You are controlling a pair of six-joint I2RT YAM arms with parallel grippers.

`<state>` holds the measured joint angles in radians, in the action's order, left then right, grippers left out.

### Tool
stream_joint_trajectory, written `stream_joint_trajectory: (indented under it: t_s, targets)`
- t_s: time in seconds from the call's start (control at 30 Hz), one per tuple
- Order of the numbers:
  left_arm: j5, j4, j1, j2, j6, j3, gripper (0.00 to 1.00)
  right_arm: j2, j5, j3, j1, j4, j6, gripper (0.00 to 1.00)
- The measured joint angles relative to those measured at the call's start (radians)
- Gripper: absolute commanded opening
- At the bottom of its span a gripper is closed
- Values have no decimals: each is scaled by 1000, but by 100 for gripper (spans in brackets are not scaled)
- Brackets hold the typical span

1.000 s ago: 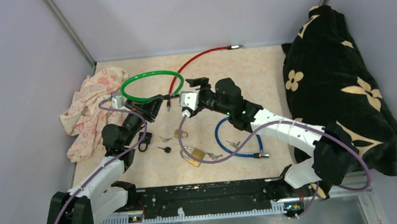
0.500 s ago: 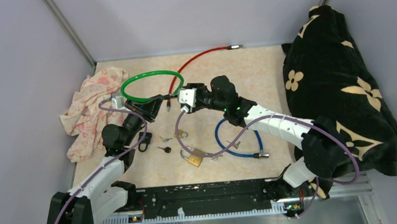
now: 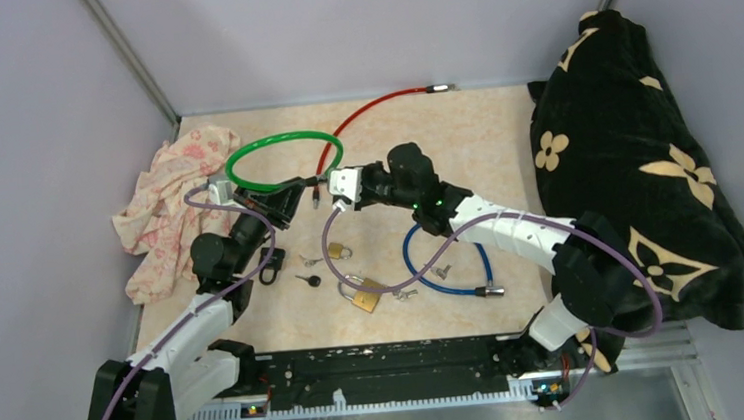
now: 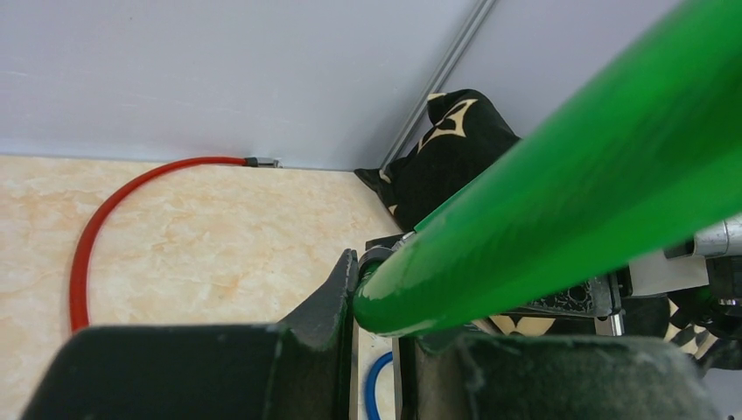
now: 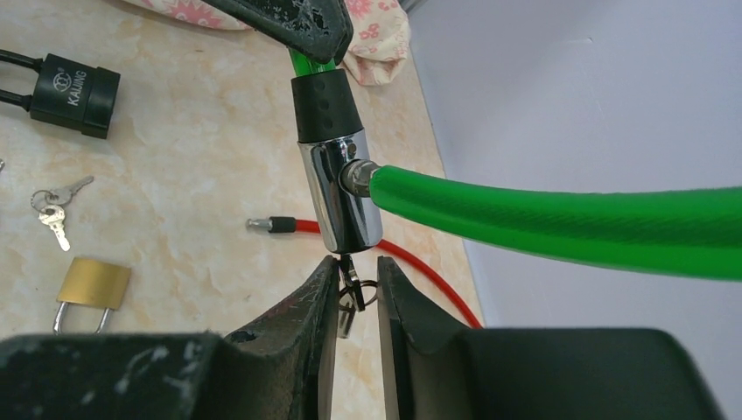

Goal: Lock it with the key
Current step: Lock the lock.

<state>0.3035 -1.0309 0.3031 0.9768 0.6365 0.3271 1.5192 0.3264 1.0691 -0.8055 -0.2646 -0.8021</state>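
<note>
A green cable lock is looped above the tabletop, and my left gripper is shut on the cable just behind its black collar. In the left wrist view the green cable is pinched at my left gripper. The chrome lock cylinder is held about level, with the key and its ring sticking out of the right end. My right gripper has its jaws drawn in narrow around that key, with one finger against the key and the ring reaching the other.
A red cable runs to the back wall. A blue cable, a brass padlock, a black padlock and loose keys lie near the front. A floral cloth is on the left and a black cushion on the right.
My right gripper has slid left to the lock's right end, and its jaws have gone from wide open to narrow around the key. The left arm has stayed put.
</note>
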Motion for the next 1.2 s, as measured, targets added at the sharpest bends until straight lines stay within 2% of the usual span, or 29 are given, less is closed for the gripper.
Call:
stream_joint_trajectory:
  t_s: [0.23,0.3,0.37,0.77,1.2]
  targets:
    - [-7,0,0,0,-2,0,0,14,-75,0,-24,-19,-47,25]
    - [-9,0,0,0,-2,0,0,16,-97,0,-27,-25,-54,16]
    - [-12,0,0,0,-2,0,0,16,-113,0,-31,-33,-62,0]
    - [-23,-9,-1,-3,-5,0,0,16,-156,0,-56,-47,-101,0]
    - [-23,-4,5,-3,-39,-14,0,-2,-136,-38,-43,-40,-132,0]
